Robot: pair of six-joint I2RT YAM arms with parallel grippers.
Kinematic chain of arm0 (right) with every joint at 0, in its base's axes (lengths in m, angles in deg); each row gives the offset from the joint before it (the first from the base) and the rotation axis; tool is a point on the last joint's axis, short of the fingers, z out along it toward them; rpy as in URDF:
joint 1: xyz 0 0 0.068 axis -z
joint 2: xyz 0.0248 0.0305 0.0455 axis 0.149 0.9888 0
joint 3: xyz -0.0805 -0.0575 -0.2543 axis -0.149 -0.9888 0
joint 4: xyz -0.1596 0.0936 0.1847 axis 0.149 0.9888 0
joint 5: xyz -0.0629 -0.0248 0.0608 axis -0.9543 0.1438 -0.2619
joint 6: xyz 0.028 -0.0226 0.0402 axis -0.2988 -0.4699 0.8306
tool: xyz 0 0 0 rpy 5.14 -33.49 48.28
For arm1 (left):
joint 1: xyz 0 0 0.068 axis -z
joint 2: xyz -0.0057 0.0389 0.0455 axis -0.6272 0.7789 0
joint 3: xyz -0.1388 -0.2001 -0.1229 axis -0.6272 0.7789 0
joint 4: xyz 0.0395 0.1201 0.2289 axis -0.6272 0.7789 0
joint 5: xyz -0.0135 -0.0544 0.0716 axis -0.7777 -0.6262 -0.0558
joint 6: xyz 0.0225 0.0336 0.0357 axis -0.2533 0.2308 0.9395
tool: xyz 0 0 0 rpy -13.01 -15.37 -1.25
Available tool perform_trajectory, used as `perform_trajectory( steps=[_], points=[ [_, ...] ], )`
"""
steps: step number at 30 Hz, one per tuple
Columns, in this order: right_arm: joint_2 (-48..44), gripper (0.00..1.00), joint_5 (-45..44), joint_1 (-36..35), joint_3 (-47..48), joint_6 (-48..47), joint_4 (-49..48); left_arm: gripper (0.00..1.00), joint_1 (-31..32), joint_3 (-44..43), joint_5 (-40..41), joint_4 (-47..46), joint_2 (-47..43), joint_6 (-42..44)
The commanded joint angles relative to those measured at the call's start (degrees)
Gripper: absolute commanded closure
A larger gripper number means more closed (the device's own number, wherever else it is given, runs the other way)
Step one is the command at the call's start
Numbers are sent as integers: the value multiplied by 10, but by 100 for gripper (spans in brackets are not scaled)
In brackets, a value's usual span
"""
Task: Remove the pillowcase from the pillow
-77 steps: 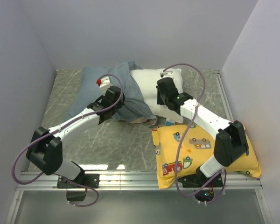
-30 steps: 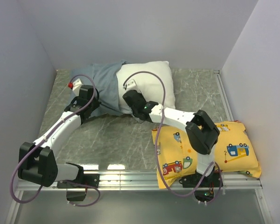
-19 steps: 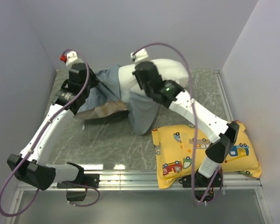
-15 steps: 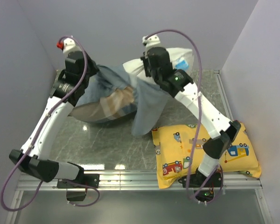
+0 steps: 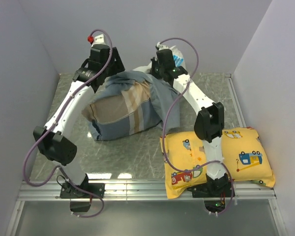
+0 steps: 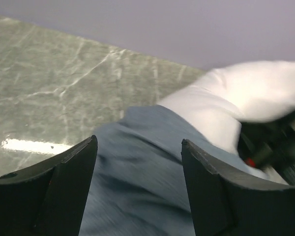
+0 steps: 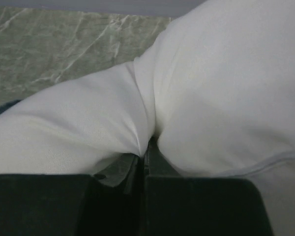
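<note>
A grey marbled table (image 5: 132, 152) sits boxed in by pale walls on three sides. Two arms work over it. The left arm (image 5: 71, 105) rises from its base at the near edge, bends at a low elbow and stretches high toward the back wall. The right arm (image 5: 196, 98) stands over the near right corner, folds at the elbow and reaches back and to the left, so both wrists end up raised and near each other at the far side.

The left gripper (image 6: 139, 142) has its jaws spread wide. Blurred blue-grey cloth lies in the gap between them, with nothing pinched that I can see. The right gripper (image 7: 145, 147) is clenched tight on a fold of the pillow (image 7: 211, 98), the white fabric bulging on both sides of the closed fingers.

There is one pillowcase (image 5: 123, 110). It hangs like a tent below the two wrists, its tan and pale stripes facing forward and its lower edge slumped on the table. There is one white pillow, held up at the back and poking out of the cover. One yellow vehicle-print pillow (image 5: 241, 157) lies flat at the near right corner, apart from the rest.
</note>
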Motion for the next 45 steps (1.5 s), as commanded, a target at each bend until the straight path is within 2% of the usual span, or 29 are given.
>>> perform_trajectory(
  steps=[1, 3, 8, 10, 15, 18, 22, 23, 25, 26, 27, 30, 32, 39, 42, 45],
  points=[
    [85, 100, 58, 1, 86, 41, 117, 25, 40, -22, -18, -30, -99, 5],
    [102, 100, 55, 3, 119, 41, 132, 24, 58, -8, 10, -30, -119, 9],
    [75, 100, 63, 7, 58, 60, 85, 23, 138, 81, 64, -41, -176, -25],
    [72, 100, 57, 5, 59, 63, 91, 23, 178, 130, 118, -53, -176, -60],
    [16, 100, 32, -3, -17, 64, 51, 22, 235, 200, 172, -127, -128, -139],
    [1, 100, 24, -2, -33, 60, 51, 22, 250, 181, 220, -124, -71, -171],
    [-21, 100, 19, -2, -70, 57, 36, 25, 252, 117, 293, -55, -7, -228],
    [-25, 100, 19, -2, -81, 56, 33, 26, 251, 109, 308, -47, 3, -237],
    [-32, 100, 19, -2, -87, 53, 32, 45, 251, 82, 325, -29, 25, -235],
    [-34, 100, 2, -1, -90, 51, 36, 56, 249, 75, 353, 4, 28, -246],
    [-36, 100, -2, 0, -92, 47, 37, 75, 247, 73, 364, 10, 25, -247],
    [-49, 100, -28, 5, -109, 46, 37, 100, 216, 103, 361, -1, -19, -236],
    [-62, 100, -33, 19, -121, 48, 39, 100, 185, 140, 346, -11, -50, -224],
    [-118, 100, -36, 72, -162, 63, 29, 100, -20, 214, 276, -32, -192, -189],
    [-118, 100, -43, 86, -147, 59, 41, 100, -82, 240, 237, -35, -233, -186],
    [-100, 100, -49, 94, -121, 55, 53, 100, -106, 255, 229, -33, -259, -178]
  ],
)
